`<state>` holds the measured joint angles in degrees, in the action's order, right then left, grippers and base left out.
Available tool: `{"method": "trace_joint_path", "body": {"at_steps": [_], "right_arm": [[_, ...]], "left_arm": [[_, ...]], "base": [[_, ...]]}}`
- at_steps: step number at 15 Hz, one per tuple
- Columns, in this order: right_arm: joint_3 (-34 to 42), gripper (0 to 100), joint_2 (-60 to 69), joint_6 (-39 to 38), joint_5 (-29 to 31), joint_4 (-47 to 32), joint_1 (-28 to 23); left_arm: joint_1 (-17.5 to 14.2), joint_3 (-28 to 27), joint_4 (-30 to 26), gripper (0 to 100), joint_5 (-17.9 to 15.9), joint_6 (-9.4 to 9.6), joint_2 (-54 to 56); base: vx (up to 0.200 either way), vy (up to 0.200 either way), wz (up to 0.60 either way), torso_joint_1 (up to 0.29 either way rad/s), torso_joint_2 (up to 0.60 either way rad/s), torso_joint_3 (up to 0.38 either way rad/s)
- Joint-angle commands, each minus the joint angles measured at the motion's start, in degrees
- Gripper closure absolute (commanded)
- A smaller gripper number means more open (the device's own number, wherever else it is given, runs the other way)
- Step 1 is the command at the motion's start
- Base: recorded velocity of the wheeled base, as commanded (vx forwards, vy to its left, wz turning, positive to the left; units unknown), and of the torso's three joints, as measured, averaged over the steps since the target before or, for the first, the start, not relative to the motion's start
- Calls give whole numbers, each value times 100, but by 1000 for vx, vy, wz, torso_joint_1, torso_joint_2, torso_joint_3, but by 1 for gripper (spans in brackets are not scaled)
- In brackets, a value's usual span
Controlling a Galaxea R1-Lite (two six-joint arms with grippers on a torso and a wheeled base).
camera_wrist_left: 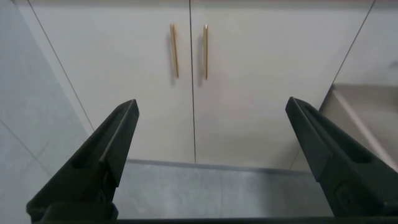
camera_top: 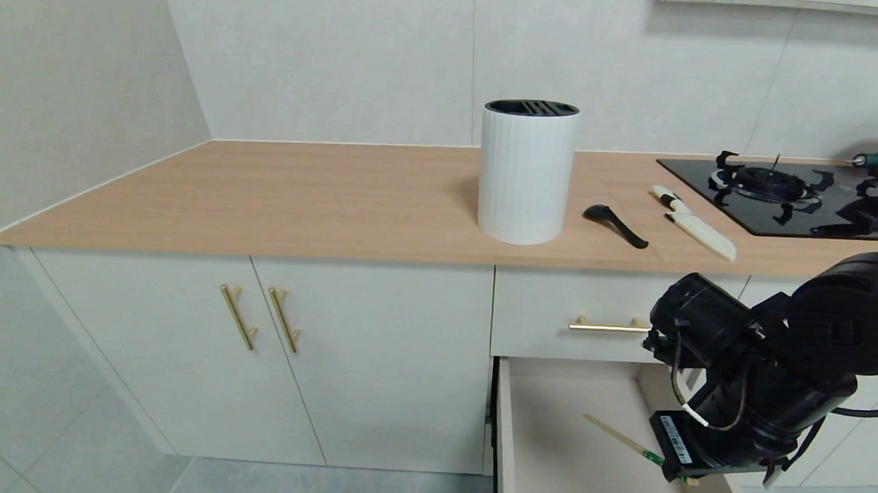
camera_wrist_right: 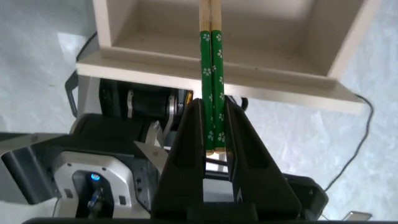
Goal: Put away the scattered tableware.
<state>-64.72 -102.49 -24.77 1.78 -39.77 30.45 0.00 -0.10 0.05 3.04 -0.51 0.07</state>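
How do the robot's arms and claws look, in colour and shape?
The right arm is black, with rounded joint housings, loose black and white cables and a white printed label. The left claw and the right claw are black, tapering to wedge-shaped tips.

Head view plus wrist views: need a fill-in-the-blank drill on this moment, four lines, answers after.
1. The right tool is shut on a pair of ____.
2. The drawer under the countertop stands ____.
3. The black spoon lies between the white knife block and the ____.
4. The left tool is ____, facing the cabinet doors.
Missing: chopsticks; open; knife; open.
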Motion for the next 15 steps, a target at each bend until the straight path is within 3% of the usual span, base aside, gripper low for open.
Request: {"method": "trace_joint_path", "body": {"at_steps": [1,11,15], "right_arm": [[3,100,-17,-1,-2,-5,13],[12,100,-8,-1,42,83,13],[3,100,-8,-10,42,153,13]], "left_arm": [[0,1,4,0,4,-2,-7],[0,1,4,0,4,-2,-7],[0,1,13,0,4,-2,-7]], "base": [[0,0,0,-144,466,310],[0,0,0,-97,450,354],[0,0,0,-13,157,138]]}}
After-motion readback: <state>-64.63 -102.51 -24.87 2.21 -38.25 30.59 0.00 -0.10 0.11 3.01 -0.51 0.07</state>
